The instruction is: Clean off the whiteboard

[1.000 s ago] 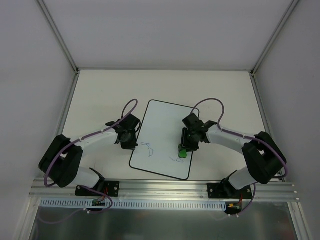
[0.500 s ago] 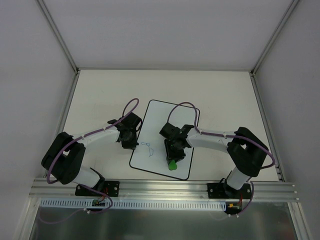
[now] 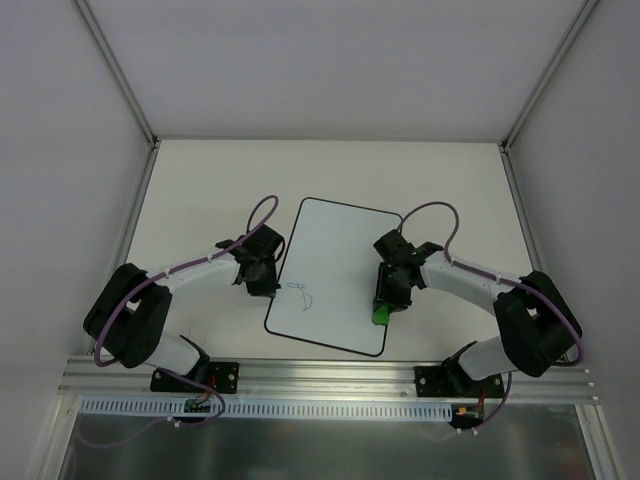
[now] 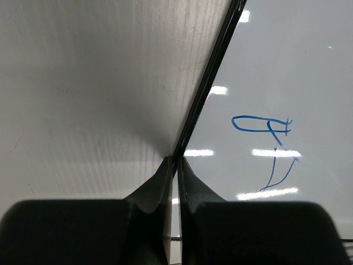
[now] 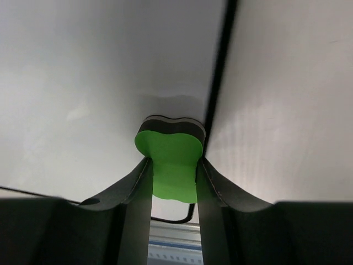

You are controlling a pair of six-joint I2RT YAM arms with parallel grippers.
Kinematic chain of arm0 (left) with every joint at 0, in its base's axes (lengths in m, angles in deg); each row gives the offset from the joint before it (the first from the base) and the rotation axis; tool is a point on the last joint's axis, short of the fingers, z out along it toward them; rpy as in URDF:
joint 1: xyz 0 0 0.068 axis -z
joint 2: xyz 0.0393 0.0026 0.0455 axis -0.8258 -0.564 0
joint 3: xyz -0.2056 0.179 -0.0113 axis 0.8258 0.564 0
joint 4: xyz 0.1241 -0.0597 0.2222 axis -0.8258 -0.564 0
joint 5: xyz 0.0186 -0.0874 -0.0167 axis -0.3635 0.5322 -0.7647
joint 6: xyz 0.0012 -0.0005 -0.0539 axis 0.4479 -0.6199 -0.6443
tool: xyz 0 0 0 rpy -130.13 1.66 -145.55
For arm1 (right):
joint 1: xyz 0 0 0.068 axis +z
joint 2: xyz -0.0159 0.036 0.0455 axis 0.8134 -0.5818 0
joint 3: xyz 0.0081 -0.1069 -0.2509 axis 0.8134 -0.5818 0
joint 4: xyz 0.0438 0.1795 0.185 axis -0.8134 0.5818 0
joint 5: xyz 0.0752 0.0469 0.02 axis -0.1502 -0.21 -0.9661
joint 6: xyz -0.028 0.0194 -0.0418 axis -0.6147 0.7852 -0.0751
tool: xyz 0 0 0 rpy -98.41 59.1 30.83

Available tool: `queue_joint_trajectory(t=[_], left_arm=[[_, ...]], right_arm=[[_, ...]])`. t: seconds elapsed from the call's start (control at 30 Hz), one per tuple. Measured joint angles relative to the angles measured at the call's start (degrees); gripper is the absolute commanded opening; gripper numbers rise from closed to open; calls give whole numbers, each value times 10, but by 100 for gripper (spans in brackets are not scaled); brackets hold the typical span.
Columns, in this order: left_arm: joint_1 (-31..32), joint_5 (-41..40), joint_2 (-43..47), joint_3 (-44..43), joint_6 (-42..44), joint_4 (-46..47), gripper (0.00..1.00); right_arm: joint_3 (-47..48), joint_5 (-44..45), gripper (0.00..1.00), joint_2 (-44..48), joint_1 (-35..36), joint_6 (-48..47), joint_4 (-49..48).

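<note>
Eraser (image 3: 381, 316), jaws back at whiteboard (image 3: 335, 260) edge

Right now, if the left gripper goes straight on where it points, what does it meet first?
The black edge of the whiteboard: the left gripper, shut, points right at it and seems to touch it, though depth is unclear.

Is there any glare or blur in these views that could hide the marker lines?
Left wrist view: bright lamp reflections streak the whiteboard, one crossing the blue doodle, yet it is readable. Right wrist view: the board's black edge is smeared, the green eraser sharp. Top external view: even light, no glare.
</note>
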Motion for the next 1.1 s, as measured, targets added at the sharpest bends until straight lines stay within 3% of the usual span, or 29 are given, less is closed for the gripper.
queue_joint_trajectory(t=[0.13, 0.27, 0.37, 0.63, 0.83, 0.97, 1.1], left_arm=[[0, 5, 0, 3, -1, 12, 0], [0, 7, 0, 4, -2, 20, 0], [0, 8, 0, 4, -2, 20, 0], [0, 12, 0, 3, -2, 21, 0], [0, 12, 1, 3, -2, 21, 0], [0, 12, 1, 3, -3, 21, 0], [0, 12, 1, 3, -4, 22, 0]], right_arm=[[-4, 18, 0, 12, -71, -19, 17], [7, 25, 0, 3, -87, -36, 26], [24, 34, 0, -14, -68, -43, 34], [149, 24, 0, -139, 94, -27, 27], [237, 2, 0, -216, 164, -15, 10], [214, -9, 0, -203, 158, -6, -14], [120, -10, 0, -129, 119, 5, -51]])
